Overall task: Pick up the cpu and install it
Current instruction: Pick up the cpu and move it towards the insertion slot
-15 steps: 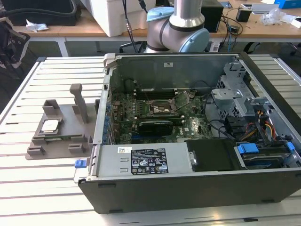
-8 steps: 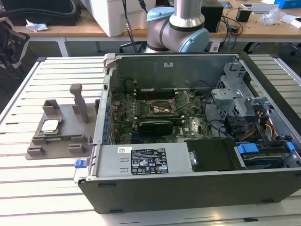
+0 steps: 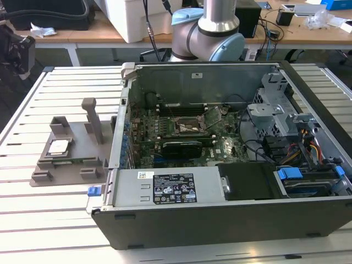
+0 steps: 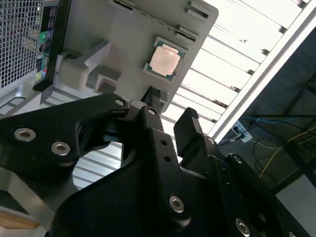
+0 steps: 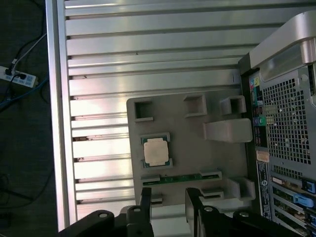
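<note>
- Arm (image 3: pixel 212 33) is cut off above the case (image 3: pixel 220 220).
- Pincer (image 5: pixel 168 192), jaws apart and empty, hovers near the cpu (image 5: pixel 156 151), which lies in its holder (image 5: pixel 192 148) beside the case.

The cpu (image 5: pixel 156 151) has a pale silvery top framed by what looks like a green edge, and the holder (image 5: pixel 192 148) is plain matt grey. The counter (image 5: pixel 148 49) is silvery metal striped with parallel slats. The gripper (image 5: pixel 168 197) is black, and the computer case (image 3: pixel 220 225) is dark grey with a green motherboard (image 3: pixel 228 147) and blue clips (image 3: pixel 290 174).
</note>
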Robot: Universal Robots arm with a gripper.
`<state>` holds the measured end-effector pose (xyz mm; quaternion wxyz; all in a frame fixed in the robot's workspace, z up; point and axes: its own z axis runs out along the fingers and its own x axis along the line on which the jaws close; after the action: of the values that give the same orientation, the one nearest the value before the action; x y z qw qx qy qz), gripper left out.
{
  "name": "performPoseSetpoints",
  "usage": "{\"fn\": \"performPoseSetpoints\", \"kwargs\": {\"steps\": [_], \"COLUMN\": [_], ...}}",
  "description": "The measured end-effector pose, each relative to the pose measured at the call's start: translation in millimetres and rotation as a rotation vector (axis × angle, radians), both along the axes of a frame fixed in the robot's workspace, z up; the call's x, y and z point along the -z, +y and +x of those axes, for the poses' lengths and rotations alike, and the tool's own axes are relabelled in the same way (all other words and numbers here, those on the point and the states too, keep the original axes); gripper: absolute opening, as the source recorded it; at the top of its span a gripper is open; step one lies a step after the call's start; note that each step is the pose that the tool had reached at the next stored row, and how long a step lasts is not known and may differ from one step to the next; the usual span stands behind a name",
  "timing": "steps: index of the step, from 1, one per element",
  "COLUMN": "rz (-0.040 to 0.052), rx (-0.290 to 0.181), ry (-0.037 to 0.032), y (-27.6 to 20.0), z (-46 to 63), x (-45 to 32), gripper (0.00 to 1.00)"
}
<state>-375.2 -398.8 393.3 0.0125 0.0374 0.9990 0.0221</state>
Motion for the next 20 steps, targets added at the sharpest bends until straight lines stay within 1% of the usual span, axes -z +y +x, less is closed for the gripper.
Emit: {"fn": "performPoseSetpoints", "kwargs": {"steps": [1, 2, 3, 4, 6, 7, 8, 9, 11, 13, 14, 15, 18, 20], "rz": [0.0000, 0.0001, 0.0000, 0.0000, -0.0001, -0.0085, -0.0460, -0.0700, -0.0699, -0.0614, -0.0574, -0.0557, -0.0557, -0.0558], "rx": [0.000, 0.000, 0.000, 0.000, 0.000, 0.000, -0.008, -0.020, -0.020, -0.025, -0.036, -0.041, -0.041, -0.042], "ry": [0.0000, -0.0001, -0.0001, -0.0001, -0.0001, 0.0000, 0.0000, -0.0002, 0.0000, -0.0002, -0.0007, -0.0011, -0.0010, -0.0009], "y": [0.0, 0.0, 0.0, 0.0, 0.0, 0.1, 0.1, 0.1, 0.1, 0.1, 0.1, 0.2, 0.1, 0.1], "z": [-0.1, -0.1, -0.2, -0.2, -0.4, -0.6, -0.4, -0.4, -0.3, -0.3, -0.4, -0.4, -0.4, -0.4], "x": [0.0, 0.1, 0.0, 0.1, 0.0, 0.0, 0.0, 0.1, 0.0, 0.0, 0.0, 0.1, 1.1, 7.2], "gripper": [0.42, 0.47, 0.54, 0.66, 0.66, 0.66, 0.66, 0.66, 0.66, 0.66, 0.66, 0.66, 0.66, 0.66]}}
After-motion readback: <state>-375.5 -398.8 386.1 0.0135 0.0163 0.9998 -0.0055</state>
